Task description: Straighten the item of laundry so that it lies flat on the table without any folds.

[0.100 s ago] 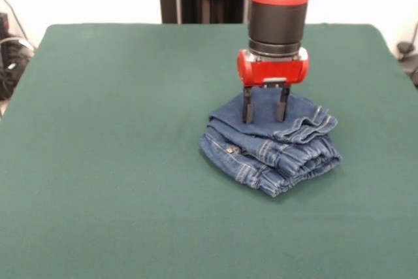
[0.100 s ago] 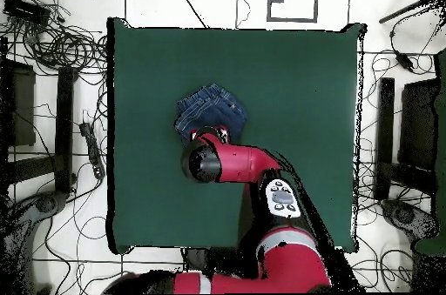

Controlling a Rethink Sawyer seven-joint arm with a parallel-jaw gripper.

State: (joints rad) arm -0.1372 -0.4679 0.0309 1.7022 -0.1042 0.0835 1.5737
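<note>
Folded jeans (image 1: 271, 151) directly beneath tool (image 1: 265, 117)

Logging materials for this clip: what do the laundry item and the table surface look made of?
The jeans: blue denim, matte and faded, with pale seam stitching and a gathered waistband. The table: apparently dark green cloth or felt, matte, without glare.
</note>
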